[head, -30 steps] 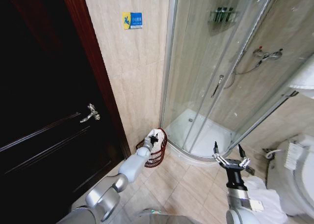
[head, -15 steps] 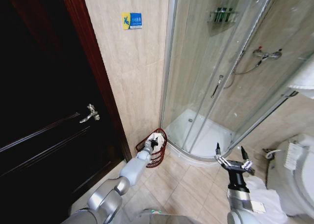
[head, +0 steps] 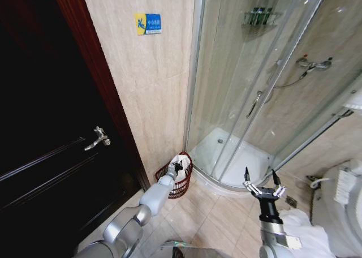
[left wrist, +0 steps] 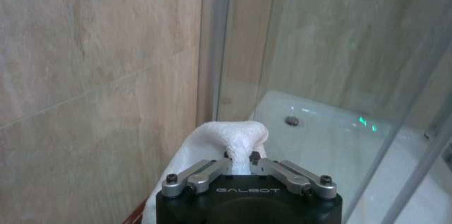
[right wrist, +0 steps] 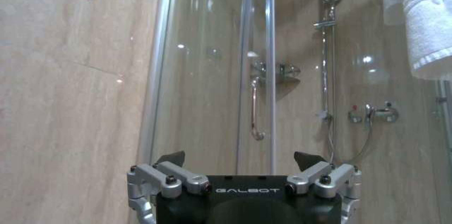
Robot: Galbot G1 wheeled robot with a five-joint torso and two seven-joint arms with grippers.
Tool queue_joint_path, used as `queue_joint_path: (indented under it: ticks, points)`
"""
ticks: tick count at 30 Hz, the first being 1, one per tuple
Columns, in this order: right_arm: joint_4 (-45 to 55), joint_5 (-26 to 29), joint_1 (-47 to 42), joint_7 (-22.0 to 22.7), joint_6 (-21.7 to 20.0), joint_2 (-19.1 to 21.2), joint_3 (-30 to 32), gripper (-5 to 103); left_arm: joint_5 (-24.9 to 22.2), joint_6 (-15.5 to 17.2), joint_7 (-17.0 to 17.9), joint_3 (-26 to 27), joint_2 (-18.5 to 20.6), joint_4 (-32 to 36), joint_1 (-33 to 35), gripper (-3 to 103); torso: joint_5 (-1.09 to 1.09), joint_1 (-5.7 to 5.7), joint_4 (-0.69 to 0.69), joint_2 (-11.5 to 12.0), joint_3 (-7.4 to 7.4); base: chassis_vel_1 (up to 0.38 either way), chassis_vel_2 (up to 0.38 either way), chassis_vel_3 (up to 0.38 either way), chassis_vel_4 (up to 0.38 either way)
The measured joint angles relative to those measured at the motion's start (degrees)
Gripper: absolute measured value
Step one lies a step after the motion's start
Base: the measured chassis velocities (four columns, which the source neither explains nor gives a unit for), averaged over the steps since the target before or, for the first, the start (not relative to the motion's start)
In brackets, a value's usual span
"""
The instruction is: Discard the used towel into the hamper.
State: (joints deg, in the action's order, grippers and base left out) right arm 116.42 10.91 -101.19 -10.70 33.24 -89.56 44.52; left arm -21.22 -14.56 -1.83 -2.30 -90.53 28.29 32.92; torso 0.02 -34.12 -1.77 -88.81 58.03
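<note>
Hamper [head: 175,181]: on the tiled floor, in the corner between wall and shower enclosure [head: 254,99].
Left gripper [head: 177,167]: reaching over the hamper, fingers pinched tight on a fold of the white towel [left wrist: 233,136].
Right gripper [head: 259,185]: raised near the shower base, fingers spread wide, holding nothing.

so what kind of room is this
A bathroom, likely a hotel's: a glass shower enclosure with a mixer and hose, tiled walls, and a small wire hamper where the left end effector grips a white towel.
</note>
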Motion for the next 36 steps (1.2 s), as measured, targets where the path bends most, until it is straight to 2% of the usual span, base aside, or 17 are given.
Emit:
queue_joint_path:
  ticks: [6,12,19,36]
  points:
    - [0.8,0.3,-0.7,-0.4,0.3,0.1,0.1,100,3.0,1.3,1.1,1.3,-0.5,-0.5,0.7,2,-0.03,-0.04,0.00,0.0,0.00,0.000,0.000,0.000,0.000]
    - [1.2,0.7,-0.6,-0.4,0.4,0.0,0.6,100,6.1,5.3,3.2,1.1,0.1,-0.1,2.1,2,-0.02,-0.05,-0.01,0.0,0.01,0.000,0.000,0.000,0.000]
    - [1.1,2.3,-1.0,-2.1,0.7,-0.1,0.7,100,7.1,8.2,3.8,0.6,0.0,0.4,2.6,2,-0.02,-0.04,0.00,0.0,0.00,0.000,0.000,0.000,0.000]
    - [-0.6,5.4,-0.5,-6.7,1.3,0.3,1.4,100,8.0,7.7,3.8,0.0,-0.9,-1.6,1.6,2,-0.02,-0.04,0.00,0.0,0.01,-0.009,0.011,0.009,-0.009]
